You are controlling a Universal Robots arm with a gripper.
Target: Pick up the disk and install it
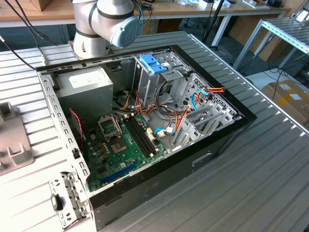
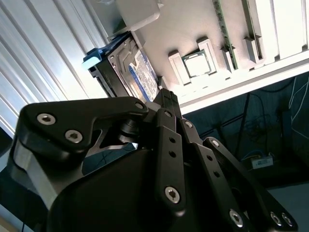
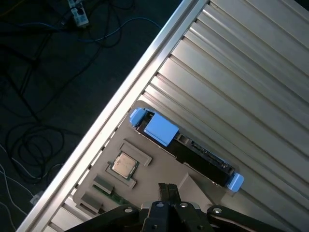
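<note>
The gripper [image 3: 168, 189] hangs near the disk [image 3: 193, 149] at a grey tray's [image 3: 161, 166] edge.

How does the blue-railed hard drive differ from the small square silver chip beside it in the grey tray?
The dark rectangular disk with blue rails is long and larger; the square silver chip is small. The disk stands on edge; the chip lies flat. Both sit in the grey tray.

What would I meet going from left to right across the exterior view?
In order: grey moulded tray → grey power-supply box → light-blue latch → metal drive cage → cardboard box.
</note>
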